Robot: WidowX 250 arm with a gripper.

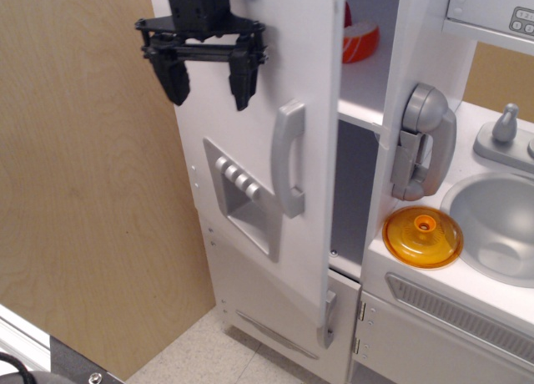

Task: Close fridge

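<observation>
The fridge (364,92) is a tall white toy cabinet with white shelves. Its large door (259,150) stands nearly shut, with a narrow gap left at the right edge. The door carries a grey vertical handle (289,159) and a grey dispenser recess with buttons (242,196). My black gripper (209,85) is open and empty, in front of the door's upper left part, left of and above the handle. Whether its fingers touch the door I cannot tell. Through the gap a red and orange toy food (359,35) shows on the upper shelf.
A grey toy phone (423,142) hangs on the fridge's right side. An orange lid (422,236) lies on the counter beside a grey sink (499,224) with a faucet (504,125). A smaller lower door with a short handle (328,317) sits below. A wooden wall panel (83,192) is at left.
</observation>
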